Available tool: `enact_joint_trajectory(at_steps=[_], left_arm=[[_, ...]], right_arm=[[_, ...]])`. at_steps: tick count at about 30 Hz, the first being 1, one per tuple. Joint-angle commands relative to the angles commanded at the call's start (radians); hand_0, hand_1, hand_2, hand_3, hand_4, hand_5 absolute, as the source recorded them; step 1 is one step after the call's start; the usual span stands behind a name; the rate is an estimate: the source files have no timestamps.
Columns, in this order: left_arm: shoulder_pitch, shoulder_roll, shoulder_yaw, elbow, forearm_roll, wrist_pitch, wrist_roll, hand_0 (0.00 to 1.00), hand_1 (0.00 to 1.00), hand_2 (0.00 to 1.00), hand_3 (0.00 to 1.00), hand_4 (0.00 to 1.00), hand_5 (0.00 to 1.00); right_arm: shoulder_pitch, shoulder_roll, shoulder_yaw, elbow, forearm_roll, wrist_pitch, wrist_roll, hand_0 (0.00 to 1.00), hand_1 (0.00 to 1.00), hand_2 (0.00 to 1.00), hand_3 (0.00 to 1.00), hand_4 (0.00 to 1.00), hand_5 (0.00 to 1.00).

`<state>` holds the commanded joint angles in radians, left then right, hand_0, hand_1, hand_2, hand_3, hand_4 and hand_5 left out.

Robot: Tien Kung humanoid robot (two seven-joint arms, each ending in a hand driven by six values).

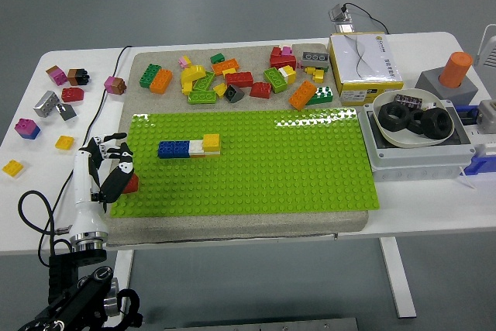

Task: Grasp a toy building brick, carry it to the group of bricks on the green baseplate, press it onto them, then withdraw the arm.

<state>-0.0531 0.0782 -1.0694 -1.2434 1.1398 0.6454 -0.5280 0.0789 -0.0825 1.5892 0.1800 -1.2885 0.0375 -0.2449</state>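
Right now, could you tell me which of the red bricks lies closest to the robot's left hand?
The red brick at the green baseplate's left edge, right against the left hand; most other red ones sit in the far pile.

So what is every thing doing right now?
Left hand: fingers curled around the red brick, at the baseplate's left edge.
Red brick: partly hidden by the hand, on the baseplate edge.
Row of bricks: pressed on the green baseplate.
Loose bricks: piled behind the baseplate.
Bowl: holding black rings.

Three black rings [412, 119], one bowl [385, 134]
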Motion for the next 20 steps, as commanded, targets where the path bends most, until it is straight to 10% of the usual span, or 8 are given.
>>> enact_joint_trajectory(at_steps=[2,20], left_arm=[[0.001,0.0,-0.009,-0.002,0.002,0.0,0.0,0.777,0.752,0.741,0.545,0.679,0.173],[-0.006,-0.002,-0.026,0.01,0.078,0.0,0.011,0.81,0.802,0.806,0.613,0.751,0.22]], right_arm=[[0.001,-0.001,0.0,0.0,0.001,-0.001,0.0,0.613,0.602,0.665,0.688,0.741,0.893],[0.009,-0.008,0.037,0.0,-0.033,-0.037,0.007,0.61,0.611,0.663,0.688,0.74,0.893]])
